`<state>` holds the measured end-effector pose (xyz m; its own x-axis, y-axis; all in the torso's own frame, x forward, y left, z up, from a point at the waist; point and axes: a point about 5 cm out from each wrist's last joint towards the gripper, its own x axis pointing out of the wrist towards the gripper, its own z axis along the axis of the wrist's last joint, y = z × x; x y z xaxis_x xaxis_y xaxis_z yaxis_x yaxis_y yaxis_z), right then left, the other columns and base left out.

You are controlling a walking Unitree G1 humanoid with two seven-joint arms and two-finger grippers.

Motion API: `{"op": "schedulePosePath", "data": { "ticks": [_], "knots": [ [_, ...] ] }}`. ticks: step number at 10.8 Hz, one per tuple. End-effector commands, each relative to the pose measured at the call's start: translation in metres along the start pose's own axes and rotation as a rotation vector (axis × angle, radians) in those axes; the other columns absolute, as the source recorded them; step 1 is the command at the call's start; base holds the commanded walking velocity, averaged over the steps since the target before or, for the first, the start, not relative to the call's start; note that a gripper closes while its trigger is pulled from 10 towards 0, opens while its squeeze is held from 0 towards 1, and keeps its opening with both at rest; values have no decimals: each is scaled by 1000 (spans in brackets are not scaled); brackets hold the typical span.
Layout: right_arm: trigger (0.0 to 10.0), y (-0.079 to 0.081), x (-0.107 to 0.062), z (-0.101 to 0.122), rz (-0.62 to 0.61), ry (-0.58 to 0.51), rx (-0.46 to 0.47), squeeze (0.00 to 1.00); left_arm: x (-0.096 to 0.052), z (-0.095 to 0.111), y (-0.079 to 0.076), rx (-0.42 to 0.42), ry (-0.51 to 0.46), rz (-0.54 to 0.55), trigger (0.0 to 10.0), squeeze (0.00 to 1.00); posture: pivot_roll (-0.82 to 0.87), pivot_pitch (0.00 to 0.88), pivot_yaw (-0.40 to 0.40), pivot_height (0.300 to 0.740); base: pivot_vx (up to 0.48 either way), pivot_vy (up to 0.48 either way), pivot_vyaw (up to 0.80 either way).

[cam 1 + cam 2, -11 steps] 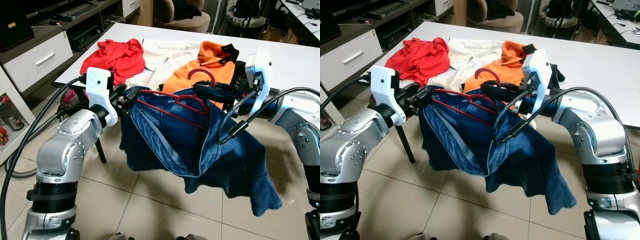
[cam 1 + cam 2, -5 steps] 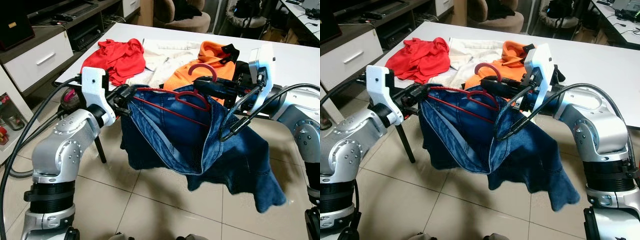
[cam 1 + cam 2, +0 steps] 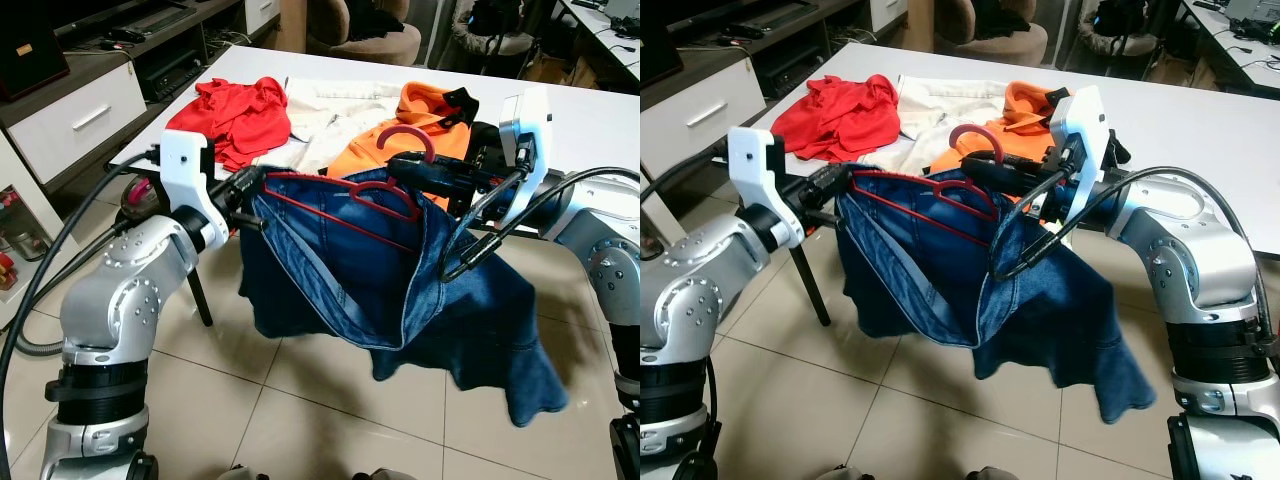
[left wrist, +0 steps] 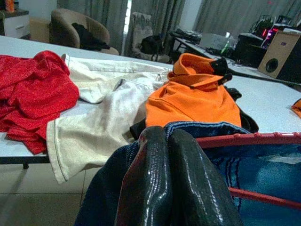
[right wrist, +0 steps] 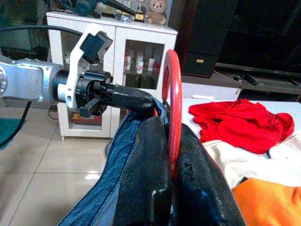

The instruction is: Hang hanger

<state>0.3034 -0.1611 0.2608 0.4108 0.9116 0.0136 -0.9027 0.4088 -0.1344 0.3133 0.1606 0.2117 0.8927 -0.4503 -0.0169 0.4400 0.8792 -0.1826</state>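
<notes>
— Before the table [image 3: 590,110], what's held?
— The hanger [image 3: 345,195], denim skirt draped (hem dangling): right gripper [image 3: 400,165] clamped at its hook, three o'clock; left gripper [image 3: 250,182] pinches the nine o'clock end.

Home living room, armchair [image 3: 365,35], display cabinet [image 5: 113,52]

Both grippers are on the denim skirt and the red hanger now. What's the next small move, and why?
Probably lift both arms together, level. The right gripper pinches the red hanger at its hook, the left gripper holds the waistband of the denim skirt, whose hem sags toward the floor beside the table.
</notes>
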Motion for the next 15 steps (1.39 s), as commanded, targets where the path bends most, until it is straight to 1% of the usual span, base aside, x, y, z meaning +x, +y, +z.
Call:
{"op": "schedulePosePath", "data": {
  "ticks": [1, 4, 5, 6, 7, 9, 10, 11, 12, 13, 14, 15],
  "knots": [
    [0, -3, -3, 11, -21, -29, -44, 0, 2, 13, -7, 3, -34, -39, 0, 0, -162, 0, -12, 740, 0, 0, 0],
    [0, -5, -1, 4, -54, 13, -70, 0, 1, 32, -29, 7, -57, -142, 0, 0, -157, 0, -11, 740, 0, 0, 0],
    [0, -6, -1, 2, -67, 23, -74, 0, 0, 35, -33, 11, -56, -162, 0, 0, -156, 0, -10, 740, 0, 0, 0],
    [0, -7, 0, 1, -77, 26, -76, 0, 0, 38, -34, -1, -62, -163, 0, 0, -153, 0, -12, 740, 0, 0, 0],
    [0, -8, 1, 1, -81, 29, -76, 0, -1, 38, -34, 6, -54, -162, 0, 0, -150, 0, -11, 740, 0, 0, 0],
    [0, -6, 4, -2, -75, 36, -72, 0, -1, 33, -24, 42, -22, -105, 0, 0, -152, 1, -11, 740, 0, 0, 0],
    [0, -6, 4, -3, -80, 36, -72, 0, -1, 35, -23, 26, -32, -101, 0, 0, -154, 1, -9, 740, 0, 0, 0],
    [0, -6, 4, -2, -91, 24, -72, 0, 0, 36, -32, -8, -30, -141, 0, 0, -156, 0, -7, 740, 0, 0, 0],
    [0, -6, 6, 0, -96, 7, -74, 0, 2, 34, -43, -40, -25, -190, 0, 0, -156, 0, -4, 740, 0, 0, 0],
    [0, -7, 8, 2, -102, -2, -79, 0, 2, 32, -51, -50, -14, -219, 0, 0, -156, 2, -1, 740, 0, 0, 0],
    [0, -9, 8, 2, -113, -2, -81, 0, 2, 35, -54, -71, -24, -233, 0, 0, -152, 4, -2, 740, 0, 0, 0],
    [0, -10, 8, 2, -122, -4, -83, 0, 0, 37, -52, -61, -18, -225, 0, 0, -149, 2, -3, 740, 0, 0, 0]
  ]
}}
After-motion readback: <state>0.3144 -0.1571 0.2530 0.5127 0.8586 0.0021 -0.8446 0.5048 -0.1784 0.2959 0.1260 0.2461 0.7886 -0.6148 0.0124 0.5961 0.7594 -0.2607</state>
